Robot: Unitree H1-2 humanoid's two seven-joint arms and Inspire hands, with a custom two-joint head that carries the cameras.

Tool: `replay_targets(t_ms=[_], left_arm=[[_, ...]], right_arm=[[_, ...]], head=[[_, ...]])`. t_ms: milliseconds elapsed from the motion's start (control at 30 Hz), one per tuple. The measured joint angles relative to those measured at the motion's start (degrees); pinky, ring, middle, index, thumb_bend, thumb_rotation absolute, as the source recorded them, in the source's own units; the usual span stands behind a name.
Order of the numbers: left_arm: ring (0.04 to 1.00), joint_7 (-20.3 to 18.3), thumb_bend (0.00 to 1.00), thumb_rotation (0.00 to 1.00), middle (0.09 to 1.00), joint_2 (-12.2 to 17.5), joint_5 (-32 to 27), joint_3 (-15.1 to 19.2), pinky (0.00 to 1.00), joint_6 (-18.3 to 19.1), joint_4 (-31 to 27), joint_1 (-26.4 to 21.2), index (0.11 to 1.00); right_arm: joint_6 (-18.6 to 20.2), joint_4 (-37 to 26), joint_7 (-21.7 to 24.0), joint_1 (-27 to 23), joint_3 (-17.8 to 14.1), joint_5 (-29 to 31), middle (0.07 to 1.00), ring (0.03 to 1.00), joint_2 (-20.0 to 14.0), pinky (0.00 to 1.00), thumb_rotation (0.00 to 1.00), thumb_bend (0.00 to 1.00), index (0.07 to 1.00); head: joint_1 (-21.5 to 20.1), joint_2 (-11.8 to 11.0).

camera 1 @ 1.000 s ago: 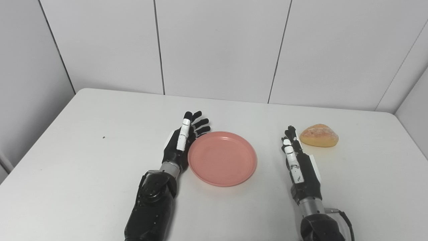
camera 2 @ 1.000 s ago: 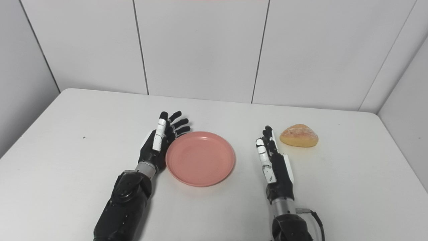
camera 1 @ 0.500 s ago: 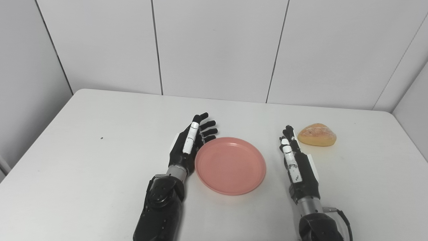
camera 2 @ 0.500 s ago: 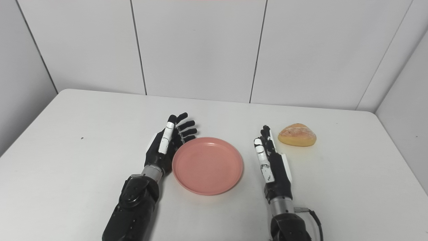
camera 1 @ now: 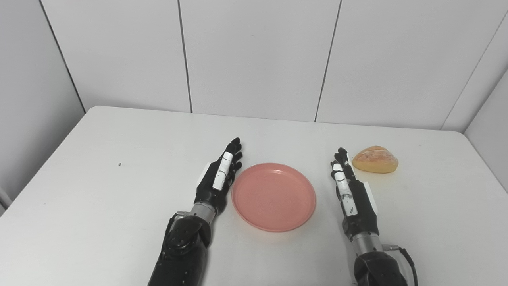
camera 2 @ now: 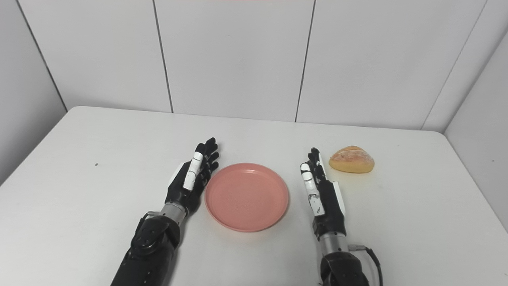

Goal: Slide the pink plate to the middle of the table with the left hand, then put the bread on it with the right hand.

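The pink plate (camera 1: 274, 196) lies flat near the middle of the white surface (camera 1: 99, 178), right side up and with nothing on it. The left hand (camera 1: 217, 178) stands on edge just left of the plate, palm facing it; its fingers (camera 1: 235, 155) are stretched out straight and held close side by side, pointing toward the far side of the surface, and they grip nothing. Whether the palm touches the plate's left rim or only stands close beside it cannot be told from either view. The right hand (camera 1: 351, 190) stands on edge just right of the plate, a narrow strip of bare surface between it and the rim; its fingers are likewise straight, close side by side and pointing to the far side, holding nothing. The bread (camera 1: 375, 159), a rounded golden roll, sits on the surface to the far right of the plate, just beyond and to the right of the right hand's fingertips, apart from them. A small dark speck (camera 1: 119, 164) marks the surface far to the left. Pale wall panels (camera 1: 254, 55) rise behind the far edge.
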Motion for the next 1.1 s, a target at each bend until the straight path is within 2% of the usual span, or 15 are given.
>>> replay_targets(t_ms=[167, 467, 667, 800, 867, 967, 1100], left_arm=[[1.0, -0.07, 0.8, 0.99, 1.0, 1.63, 1.51, -0.49, 1.0, -0.76, -0.06, 0.25, 1.0], [1.0, 0.08, 0.79, 1.0, 1.0, 1.5, 2.52, -0.88, 1.0, -2.49, -1.6, 2.29, 1.0], [1.0, 0.78, 0.77, 1.0, 1.0, 1.15, 4.07, -1.7, 1.0, -3.58, -1.96, 2.71, 1.0], [1.0, 0.83, 0.8, 0.97, 1.0, 0.61, 4.11, -2.12, 1.0, -5.5, -1.62, 2.68, 0.991], [1.0, 0.83, 0.8, 0.97, 1.0, 0.37, 4.11, -2.37, 1.0, -5.52, -1.31, 2.49, 0.995], [1.0, 0.82, 0.8, 0.96, 1.0, 0.01, 3.92, -2.43, 1.0, -5.55, -0.75, 2.08, 0.996], [0.995, 0.82, 0.8, 0.98, 1.0, -0.6, 3.9, -2.52, 1.0, -5.65, -0.11, 1.67, 0.988]], right_arm=[[0.0, 0.0, -0.01, -0.06, 0.1, -0.07, 0.996, 0.999, -0.02, 1.0, 0.89, 0.61, 1.0], [-0.01, 0.01, 0.04, -0.09, 0.09, -0.03, 0.998, 1.0, -0.06, 1.0, 0.89, 0.62, 1.0], [-0.02, 0.02, 0.01, -0.93, -0.28, -0.09, 0.987, 0.998, -0.66, 1.0, 0.88, 0.58, 1.0], [-0.18, 0.03, 0.0, -3.15, -0.6, -1.56, 0.967, 0.975, -2.67, 1.0, 0.85, 0.59, 0.979], [-0.62, 0.03, -0.08, -4.58, -1.05, -2.74, 0.957, 0.964, -4.23, 1.0, 0.83, 0.64, 0.963], [-2.36, -0.14, -0.96, -6.33, -1.68, -6.17, 0.925, 0.937, -7.2, 0.95, 0.84, 0.63, 0.94], [-2.23, -1.79, -0.39, -7.3, -3.02, -7.31, 0.89, 0.902, -11.53, 0.89, 0.69, 0.64, 0.895]], head=[[0.26, 0.09], [0.0, 0.35], [-1.14, 0.35], [-1.84, 0.18], [-2.29, -0.09], [-2.9, -0.61], [-2.73, -1.05]])
